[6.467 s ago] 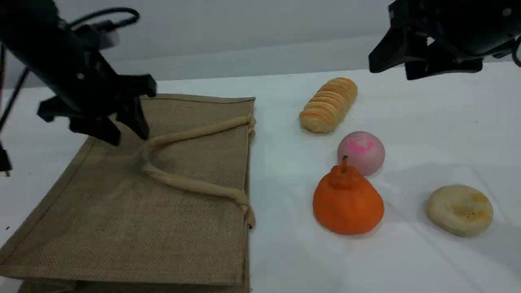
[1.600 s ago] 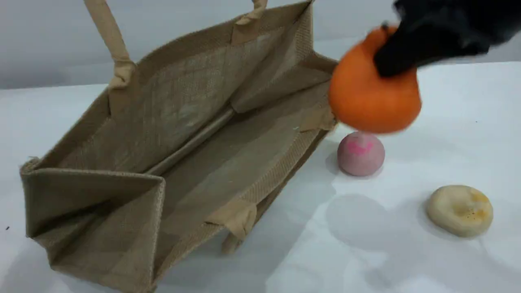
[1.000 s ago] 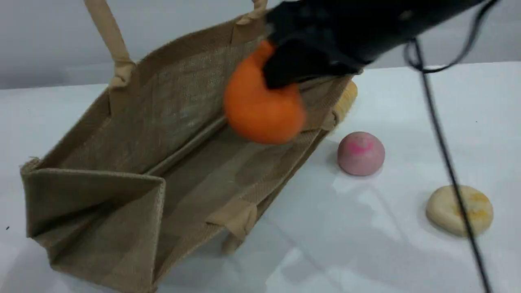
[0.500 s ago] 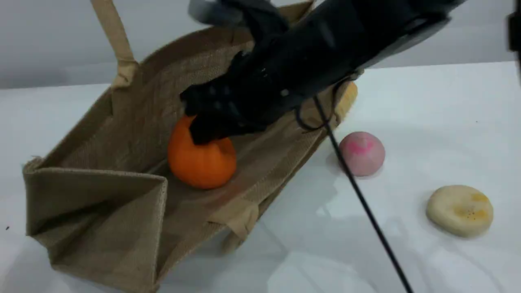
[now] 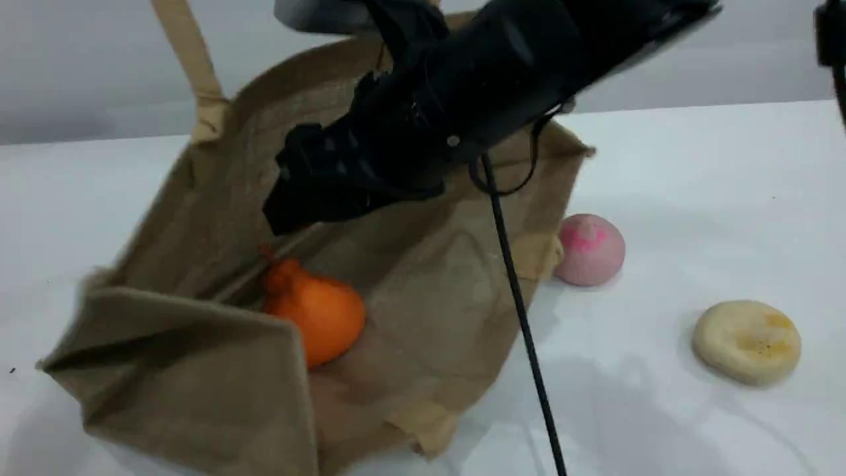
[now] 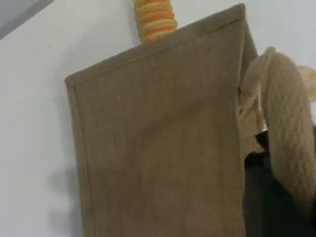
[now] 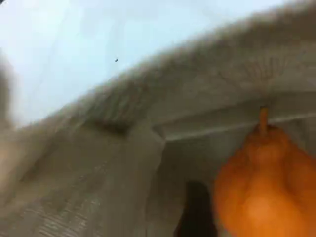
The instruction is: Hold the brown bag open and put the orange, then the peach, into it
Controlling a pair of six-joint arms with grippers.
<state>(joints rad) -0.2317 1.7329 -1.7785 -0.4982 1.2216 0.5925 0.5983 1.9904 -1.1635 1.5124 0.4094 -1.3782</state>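
Observation:
The brown bag [image 5: 423, 291] stands open on the table, with one beige handle [image 5: 192, 59] pulled up past the top edge. In the left wrist view that handle [image 6: 289, 143] runs through my left gripper [image 6: 266, 168], which is shut on it. The orange [image 5: 316, 318] lies tipped on its side on the bag's floor, stem to the upper left, and also shows in the right wrist view [image 7: 266, 182]. My right gripper [image 5: 291, 205] hangs open just above the orange, apart from it. The peach [image 5: 590, 249] rests on the table, just right of the bag's edge.
A flat cream bun [image 5: 747, 342] lies on the table at the right. A striped yellow loaf [image 6: 154, 19] sits behind the bag, hidden in the scene view. A black cable [image 5: 522, 330] hangs from the right arm across the bag's right side.
My right gripper carried the orange into the bag and let it go. The orange dropped onto the floor and tipped over. The bag's near wall shifted and sagged.

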